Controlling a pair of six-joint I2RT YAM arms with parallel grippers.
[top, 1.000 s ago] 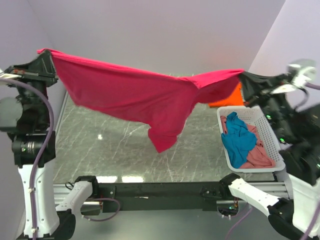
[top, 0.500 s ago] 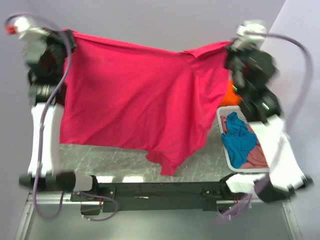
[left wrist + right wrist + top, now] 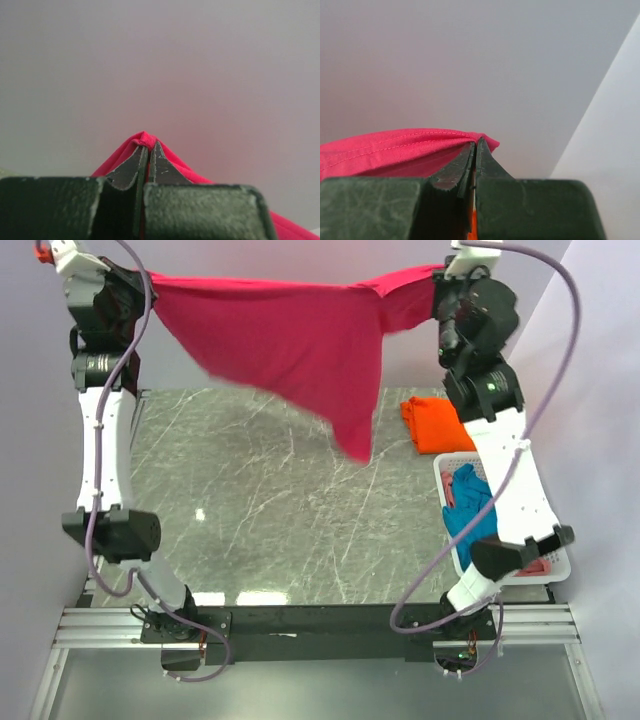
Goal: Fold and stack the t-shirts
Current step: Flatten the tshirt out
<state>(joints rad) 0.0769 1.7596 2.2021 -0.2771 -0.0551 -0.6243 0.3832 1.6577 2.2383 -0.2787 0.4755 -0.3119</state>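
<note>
While both arms stand raised high above the desk (image 3: 250, 510), the left pincer (image 3: 146, 280) is closed tight on one upper corner of the crimson t-shirt (image 3: 290, 335); in the left wrist view a small fold of red cloth sticks out above the two pressed fingertips (image 3: 134, 166). From there the shirt hangs stretched across the air towards the right, well above the desk and not touching it, its lower part falling to a loose point near the middle. I judge the cloth to be light, thin and very soft: it sags under its own weight, and it will swing and crease with any quick move. It is not fragile, but it can slip out of a narrow pinch, so the best places to hold are the sewn edges at the shoulders or the hem, where the cloth is double. The right pincer (image 3: 438, 285) is also closed on the other upper corner, on a stitched edge as the right wrist view shows. Below it the orange t-shirt (image 3: 435, 425) lies folded on the desk, just beside the white basket (image 3: 441, 480), in which the teal t-shirt (image 3: 470, 510) lies crumpled. No brand, label or writing can be read anywhere
</note>
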